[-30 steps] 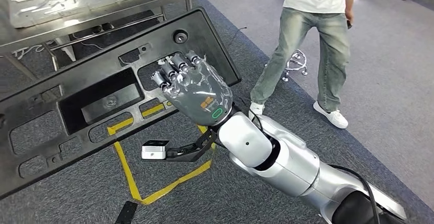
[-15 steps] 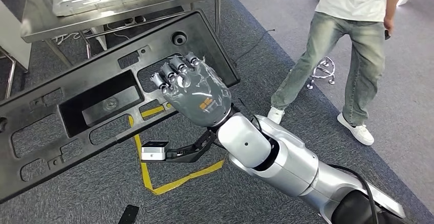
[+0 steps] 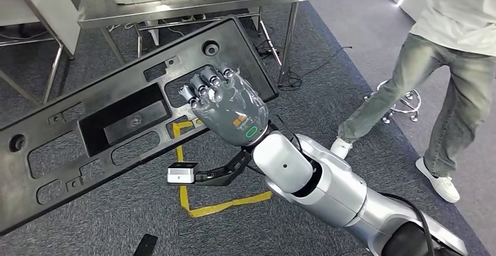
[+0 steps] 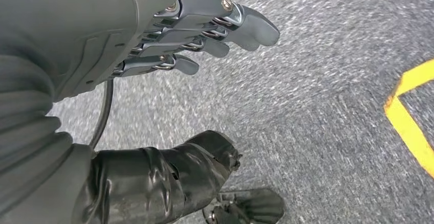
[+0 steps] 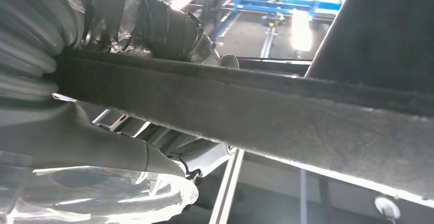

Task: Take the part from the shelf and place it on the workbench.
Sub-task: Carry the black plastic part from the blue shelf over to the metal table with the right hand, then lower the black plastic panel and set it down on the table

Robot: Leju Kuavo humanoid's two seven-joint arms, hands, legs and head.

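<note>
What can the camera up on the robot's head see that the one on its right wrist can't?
Head view alone: the whole long black part with its cut-outs, the steel workbench behind it, yellow floor tape and a person's legs. Right wrist view alone: a close look along the part's edge, with blue framework blurred beyond. Both show the right hand, its fingers hooked over that part.

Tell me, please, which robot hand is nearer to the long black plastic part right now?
The right. The right robot hand grips the black plastic part through an opening near one end. The left robot hand hangs apart, fingers spread above the grey carpet.
</note>
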